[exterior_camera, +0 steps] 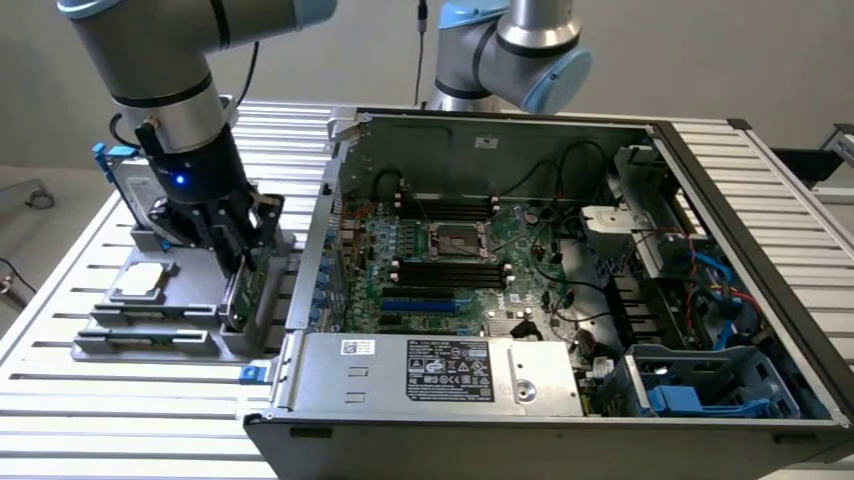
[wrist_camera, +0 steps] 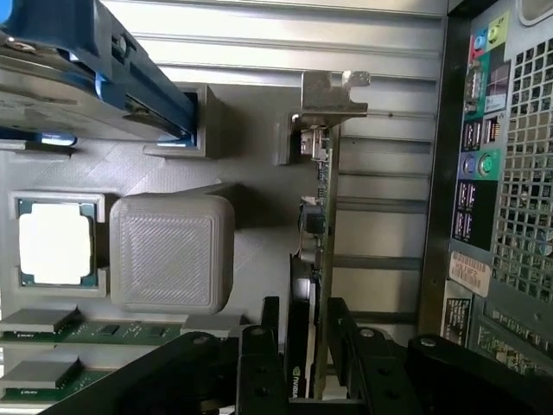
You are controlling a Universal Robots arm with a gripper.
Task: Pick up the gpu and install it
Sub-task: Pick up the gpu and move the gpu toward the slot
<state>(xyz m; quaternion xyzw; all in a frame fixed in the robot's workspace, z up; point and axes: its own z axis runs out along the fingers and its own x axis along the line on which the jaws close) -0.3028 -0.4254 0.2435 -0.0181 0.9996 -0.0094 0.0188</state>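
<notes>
The gpu [exterior_camera: 248, 290] stands on edge in a slot of the grey holder [exterior_camera: 174, 345], at the exterior view's left, beside the open computer case [exterior_camera: 747, 200]. In the wrist view the gpu [wrist_camera: 316, 216] shows edge-on, green board on one side, black shroud on the other, its metal bracket at the far end. My gripper [exterior_camera: 240, 265] is lowered over the card. Its black fingers [wrist_camera: 259, 346] straddle the card's near end, one on each face, with thin gaps showing, so the gripper [wrist_camera: 302, 324] is open around the card.
The holder also carries a square silver processor chip [wrist_camera: 54, 242], memory sticks [wrist_camera: 43, 324] and a blue-framed hard drive [wrist_camera: 86, 78]. The case's rear wall [wrist_camera: 492, 199] stands close beside the card. Blue slots [exterior_camera: 416, 300] lie on the motherboard. A second arm [exterior_camera: 514, 50] stands behind the case.
</notes>
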